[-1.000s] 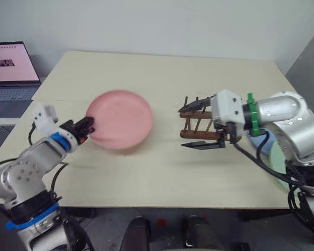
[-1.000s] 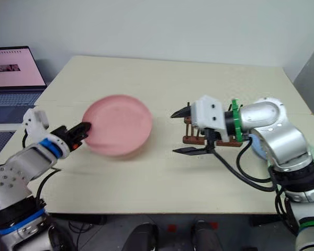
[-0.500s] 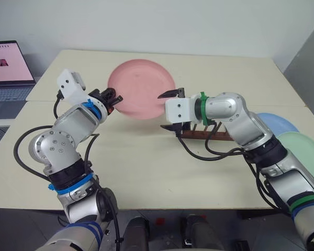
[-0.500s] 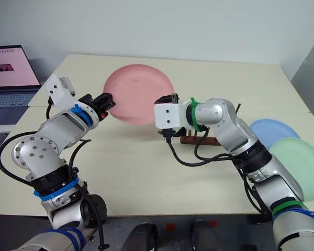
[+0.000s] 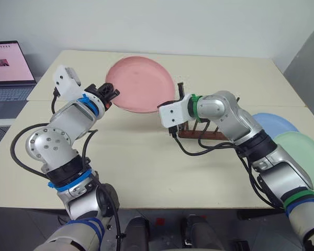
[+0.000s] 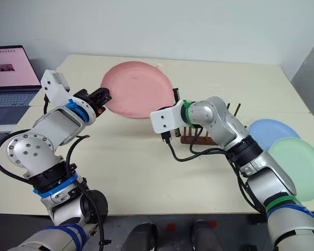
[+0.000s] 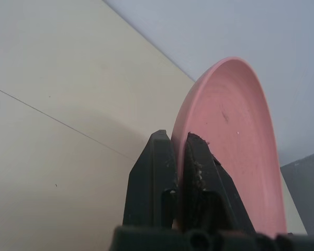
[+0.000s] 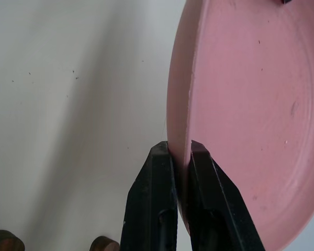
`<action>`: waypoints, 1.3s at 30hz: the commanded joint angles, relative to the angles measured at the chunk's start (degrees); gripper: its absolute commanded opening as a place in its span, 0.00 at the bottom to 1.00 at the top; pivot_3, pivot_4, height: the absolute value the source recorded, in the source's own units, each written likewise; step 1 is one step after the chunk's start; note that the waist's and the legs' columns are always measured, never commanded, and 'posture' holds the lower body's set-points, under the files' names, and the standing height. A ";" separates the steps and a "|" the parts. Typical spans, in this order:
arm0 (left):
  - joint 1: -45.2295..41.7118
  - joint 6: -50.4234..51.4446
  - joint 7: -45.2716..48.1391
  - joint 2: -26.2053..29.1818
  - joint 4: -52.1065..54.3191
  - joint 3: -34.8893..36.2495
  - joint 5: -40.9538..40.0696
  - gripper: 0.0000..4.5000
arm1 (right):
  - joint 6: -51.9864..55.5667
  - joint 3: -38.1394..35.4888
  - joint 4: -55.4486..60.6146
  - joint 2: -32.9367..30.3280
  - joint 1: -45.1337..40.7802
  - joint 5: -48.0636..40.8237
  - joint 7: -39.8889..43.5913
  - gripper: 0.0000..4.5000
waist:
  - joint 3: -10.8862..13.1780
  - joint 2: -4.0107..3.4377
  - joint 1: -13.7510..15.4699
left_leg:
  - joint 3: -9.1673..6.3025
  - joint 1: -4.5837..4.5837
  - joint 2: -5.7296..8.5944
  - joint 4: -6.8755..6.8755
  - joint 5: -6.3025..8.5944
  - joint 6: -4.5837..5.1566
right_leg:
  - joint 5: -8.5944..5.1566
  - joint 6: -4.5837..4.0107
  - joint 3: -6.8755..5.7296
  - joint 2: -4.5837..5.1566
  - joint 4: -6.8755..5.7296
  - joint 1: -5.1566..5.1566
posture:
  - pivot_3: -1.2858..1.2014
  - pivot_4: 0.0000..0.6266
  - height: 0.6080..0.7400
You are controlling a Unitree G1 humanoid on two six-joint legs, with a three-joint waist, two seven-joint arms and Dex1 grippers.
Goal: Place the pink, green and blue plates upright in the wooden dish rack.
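Held in the air over the tabletop's middle, the pink plate has both the left gripper and the right gripper pinched shut on opposite rims. It looks light, stiff and smooth; thin-edge grips may slip.

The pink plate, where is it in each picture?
Left eye view: the round salmon pink plate is upper middle, held up between both arms.
Right eye view: upper middle, just left of the dark brown wooden dish rack.
Left wrist view: right side, its rim in the left gripper.
Right wrist view: right side, its rim in the right gripper.
Shared landmark: the pale table.
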State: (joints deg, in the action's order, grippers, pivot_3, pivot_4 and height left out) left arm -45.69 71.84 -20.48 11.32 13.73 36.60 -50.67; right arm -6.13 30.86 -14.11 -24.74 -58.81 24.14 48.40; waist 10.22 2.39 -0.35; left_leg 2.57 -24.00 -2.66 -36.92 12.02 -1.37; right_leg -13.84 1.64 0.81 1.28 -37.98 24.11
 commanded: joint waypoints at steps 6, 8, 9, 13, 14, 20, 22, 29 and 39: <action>1.84 3.33 10.44 8.03 -2.58 2.34 -9.02 0.32 | -4.99 -4.19 0.25 -2.64 -1.54 0.65 -1.98 0.00 | 0.00 0.00 -0.13 | -0.01 0.01 -0.01 0.00 -0.01 -0.02 | 0.00 0.00 -0.01 0.00 -0.01 0.00 | 0.52 0.24 0.99; 2.64 4.74 15.85 12.51 -6.02 3.98 -12.66 0.45 | -7.29 -4.87 0.74 -5.10 -1.18 1.06 -2.18 0.00 | 0.01 -0.01 -0.18 | -0.01 0.01 -0.01 0.00 -0.02 -0.03 | 0.00 -0.01 -0.02 0.00 -0.02 0.01 | 0.52 0.24 0.99; 2.93 4.83 17.23 14.11 -7.70 4.56 -13.68 0.52 | -8.21 -5.09 0.93 -6.07 -1.08 1.11 -2.28 0.00 | 0.01 -0.02 -0.22 | -0.01 0.01 -0.01 0.00 -0.02 -0.03 | 0.00 -0.01 -0.02 0.00 -0.02 0.01 | 0.52 0.24 0.99; 3.34 1.34 25.76 20.02 -11.28 2.69 -13.40 0.70 | -11.79 -7.36 2.50 -11.18 0.10 0.39 -1.31 0.00 | 0.01 -0.01 -0.14 | 0.01 0.02 0.00 0.00 -0.02 -0.03 | -0.01 -0.02 -0.03 0.01 0.01 0.00 | 0.52 0.24 0.99; 4.19 -1.76 30.22 22.18 -10.25 0.16 -11.03 0.70 | -12.08 -8.49 3.17 -12.69 0.72 -0.46 -0.63 0.00 | 0.02 -0.01 -0.06 | 0.00 0.00 0.01 0.01 -0.02 -0.03 | -0.01 -0.02 -0.05 0.01 0.03 0.00 | 0.52 0.24 0.99; 14.31 -24.61 54.44 30.33 4.34 -21.15 5.26 0.70 | 0.36 -20.19 12.53 -18.23 7.66 -15.50 6.34 0.00 | 0.02 -0.01 0.11 | 0.38 0.03 -0.04 0.17 0.01 -0.07 | -0.07 -0.12 0.02 0.15 0.13 0.01 | 0.52 0.24 0.99; 15.85 -29.64 58.22 30.43 6.98 -25.07 8.33 0.70 | 7.14 -24.40 16.70 -19.45 10.49 -21.31 8.56 0.00 | 0.02 -0.02 0.32 | 0.45 0.02 -0.11 0.21 0.01 -0.07 | -0.11 -0.20 0.02 0.28 0.12 0.01 | 0.52 0.24 0.99; 15.48 -39.87 68.69 29.80 10.72 -33.95 13.73 0.70 | 36.96 -41.63 31.07 -21.39 19.20 -42.18 7.04 0.00 | 0.04 -0.05 -0.01 | 0.66 0.11 -0.05 0.18 0.03 -0.02 | -0.13 -0.22 0.11 0.21 0.12 0.03 | 0.52 0.24 0.99; 10.07 -39.56 79.57 28.92 10.03 -39.27 11.15 0.70 | 65.33 -63.51 36.32 -18.78 29.80 -69.10 -2.45 0.00 | 0.04 -0.07 0.13 | 0.60 0.06 -0.07 0.07 0.03 0.00 | -0.19 -0.06 0.12 -0.02 0.10 -0.01 | 0.52 0.24 0.99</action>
State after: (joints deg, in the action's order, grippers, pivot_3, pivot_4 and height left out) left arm -34.43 32.44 58.17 40.41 22.85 -2.47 -38.46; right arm 57.92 -29.81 21.06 -43.31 -28.65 -41.61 47.11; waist 10.26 2.33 -0.22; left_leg 3.19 -23.93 -2.74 -36.85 12.05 -1.37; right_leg -14.10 1.72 0.96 1.25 -37.88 24.10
